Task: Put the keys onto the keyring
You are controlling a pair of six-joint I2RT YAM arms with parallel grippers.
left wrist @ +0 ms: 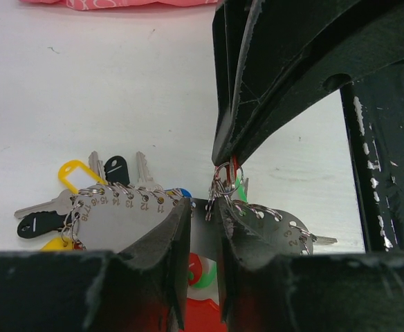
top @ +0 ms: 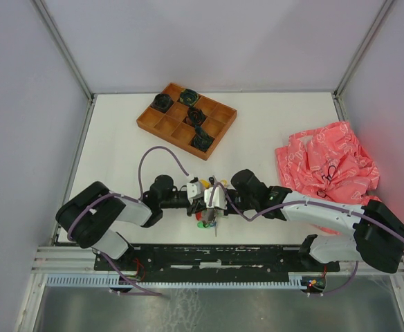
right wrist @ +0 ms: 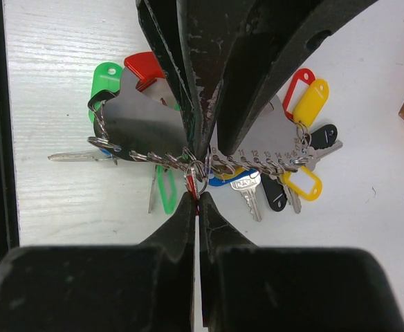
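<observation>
Wooden tray (top: pixel 149 119) holds four dark coiled bundles (top: pixel 202 140); left end effector (left wrist: pixel 203 209) is partly open at the keyring (right wrist: pixel 143 121), right end effector (right wrist: pixel 196 200) pinches a small ring (right wrist: pixel 197 170).

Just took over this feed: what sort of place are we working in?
Probably a lab robot cell: a white table enclosed by plain metal-framed panels, with staged props like a wooden compartment tray.
</observation>
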